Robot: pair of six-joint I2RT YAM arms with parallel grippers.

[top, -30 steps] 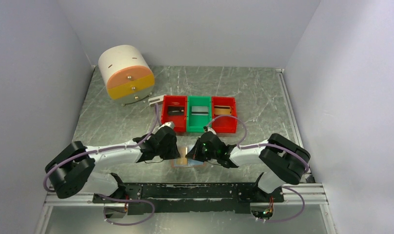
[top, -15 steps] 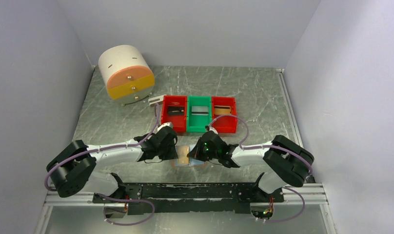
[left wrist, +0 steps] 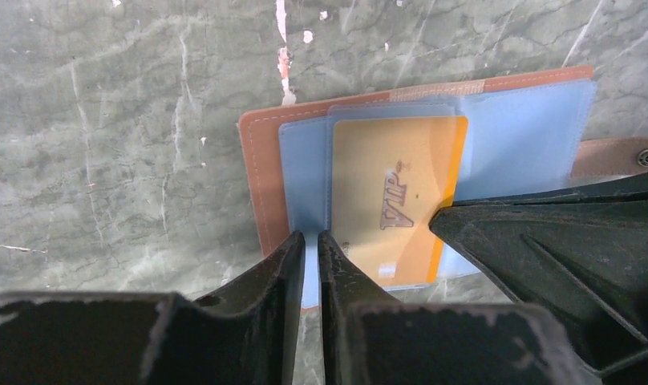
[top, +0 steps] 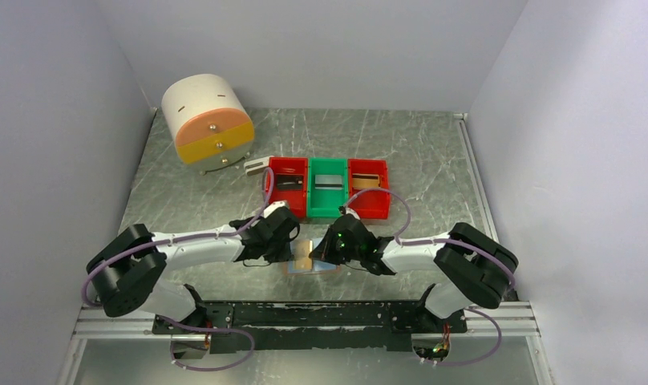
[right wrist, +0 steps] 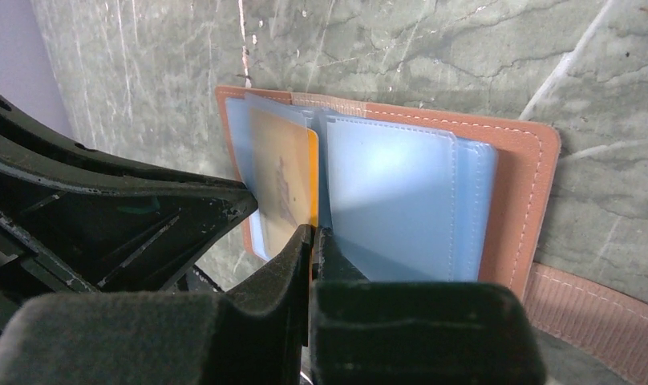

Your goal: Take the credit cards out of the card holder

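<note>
The card holder (top: pixel 311 260) lies open on the table between both grippers, tan-brown with pale blue pockets (left wrist: pixel 513 136). A yellow-orange credit card (left wrist: pixel 393 192) marked VIP sits in a left-hand pocket. My left gripper (left wrist: pixel 311 241) is slightly open at the edge of a blue pocket sheet next to the card. My right gripper (right wrist: pixel 313 237) is shut on the near edge of the yellow-orange card (right wrist: pixel 282 172), which stands tilted up from the holder (right wrist: pixel 513 200). In the top view the left gripper (top: pixel 292 252) and right gripper (top: pixel 326 252) meet over the holder.
Behind the holder stand a red bin (top: pixel 286 186), a green bin (top: pixel 328 187) and another red bin (top: pixel 367 186), each with a card inside. A small grey-white block (top: pixel 257 164) and a round drawer unit (top: pixel 207 119) are at the back left. The strap tab (right wrist: pixel 593 313) lies beside the holder.
My left gripper has narrowed a little but is still slightly open at the pocket sheet and its arm has shifted a little toward the holder. The right gripper has kept its grip on the card.
</note>
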